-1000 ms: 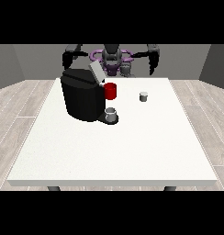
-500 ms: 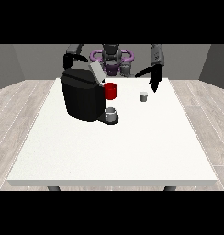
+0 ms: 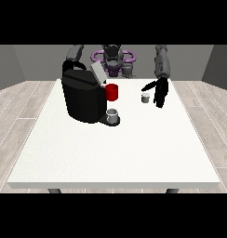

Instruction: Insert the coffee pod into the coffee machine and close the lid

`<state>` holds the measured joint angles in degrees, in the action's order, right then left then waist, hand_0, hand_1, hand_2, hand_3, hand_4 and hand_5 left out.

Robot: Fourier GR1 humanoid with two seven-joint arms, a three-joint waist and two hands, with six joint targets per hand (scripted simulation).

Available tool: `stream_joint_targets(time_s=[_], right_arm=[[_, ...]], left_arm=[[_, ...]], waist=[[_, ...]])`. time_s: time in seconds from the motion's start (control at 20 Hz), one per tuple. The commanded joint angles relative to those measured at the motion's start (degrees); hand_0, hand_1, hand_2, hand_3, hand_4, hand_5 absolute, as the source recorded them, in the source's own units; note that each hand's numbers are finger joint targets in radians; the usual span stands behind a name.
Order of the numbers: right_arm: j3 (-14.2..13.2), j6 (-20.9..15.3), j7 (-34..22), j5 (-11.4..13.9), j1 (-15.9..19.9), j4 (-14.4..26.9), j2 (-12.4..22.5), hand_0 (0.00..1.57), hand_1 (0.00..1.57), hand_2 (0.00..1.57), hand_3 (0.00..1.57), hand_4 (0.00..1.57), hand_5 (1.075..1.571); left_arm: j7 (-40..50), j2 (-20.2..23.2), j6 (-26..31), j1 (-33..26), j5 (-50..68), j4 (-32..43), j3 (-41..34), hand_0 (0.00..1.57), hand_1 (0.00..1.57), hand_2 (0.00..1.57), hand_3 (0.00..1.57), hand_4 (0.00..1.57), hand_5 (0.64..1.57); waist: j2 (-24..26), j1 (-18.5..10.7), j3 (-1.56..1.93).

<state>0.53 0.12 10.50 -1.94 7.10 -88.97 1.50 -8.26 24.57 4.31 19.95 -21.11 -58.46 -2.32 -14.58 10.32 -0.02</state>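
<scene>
At the large white rectangular table, the bulky black coffee machine stands with its grey lid tilted up, a red cylindrical cup and a small grey cup at its front, and I read no brand or lettering anywhere. My black hand at the view's right hangs open, fingers straight and pointing down, just beside the small grey-white coffee pod, which sits untouched on the table, well apart from the machine. I judge the reach is the step in hand; next I must close around the pod and lift it. My other hand is hidden.
</scene>
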Motion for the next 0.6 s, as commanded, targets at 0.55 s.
stream_joint_targets(time_s=[0.55], right_arm=[[-1.3,-3.1,-2.4,1.6,4.0,4.4,-0.3,0.0,0.0,0.0,0.0,0.41,1.571]], left_arm=[[-0.6,2.1,1.9,11.2,-8.2,17.9,0.8,0.0,0.0,0.0,0.0,0.0,1.571]], waist=[[-3.2,0.8,-0.01]])
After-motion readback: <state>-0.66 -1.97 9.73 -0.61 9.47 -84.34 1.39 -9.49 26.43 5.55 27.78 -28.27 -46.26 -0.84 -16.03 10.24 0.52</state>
